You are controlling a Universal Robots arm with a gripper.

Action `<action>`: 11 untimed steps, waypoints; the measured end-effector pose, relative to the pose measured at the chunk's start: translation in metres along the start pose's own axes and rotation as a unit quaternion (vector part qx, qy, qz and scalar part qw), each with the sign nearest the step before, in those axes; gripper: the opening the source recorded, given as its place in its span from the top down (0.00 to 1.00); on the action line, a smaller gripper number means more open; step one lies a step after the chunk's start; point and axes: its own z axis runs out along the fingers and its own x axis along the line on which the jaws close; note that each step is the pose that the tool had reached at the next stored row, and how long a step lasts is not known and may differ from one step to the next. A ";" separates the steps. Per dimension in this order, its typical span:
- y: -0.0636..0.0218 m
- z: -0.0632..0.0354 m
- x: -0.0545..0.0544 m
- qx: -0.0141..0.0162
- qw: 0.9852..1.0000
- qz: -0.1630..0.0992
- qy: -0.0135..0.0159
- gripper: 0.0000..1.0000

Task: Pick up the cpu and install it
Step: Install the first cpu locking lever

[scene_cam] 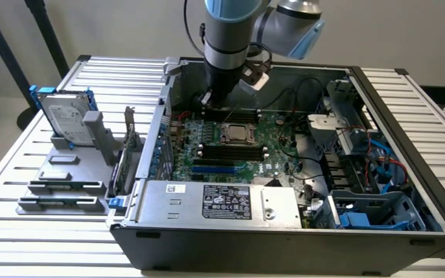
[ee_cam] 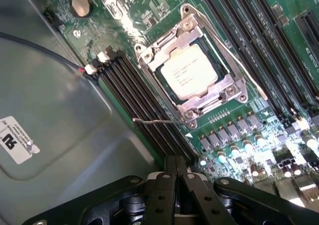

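Note:
The cpu (ee_cam: 188, 72), a flat silvery square chip, lies in the metal-framed socket (ee_cam: 149, 55) on the green motherboard; the exterior view shows the cpu (scene_cam: 238, 133) at the middle of the board inside the open computer case. My gripper (scene_cam: 216, 107) hangs over the far end of the board, a little behind the socket and above it. In the wrist view my gripper (ee_cam: 175, 161) has its two black fingers (ee_cam: 164, 195) pressed together with nothing between them.
Dark memory slots (ee_cam: 144, 100) run beside the socket. A power supply (scene_cam: 222, 200) fills the case's near end, and cables and a blue drive cage (scene_cam: 361, 219) lie at the exterior view's right. Outside the case, a hard drive in a blue frame (scene_cam: 66, 119) stands on a grey fixture (scene_cam: 64, 174).

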 end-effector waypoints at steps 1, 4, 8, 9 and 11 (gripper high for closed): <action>0.0001 0.0002 0.000 -0.005 1.000 -0.001 0.001 0.89; 0.0002 0.0011 0.000 -0.020 1.000 -0.005 0.006 0.89; 0.0006 0.0045 -0.001 -0.032 0.999 -0.010 0.013 0.89; 0.0006 0.0062 -0.002 -0.033 0.999 -0.010 0.014 0.89; 0.0006 0.0096 -0.003 -0.034 0.999 -0.011 0.014 0.89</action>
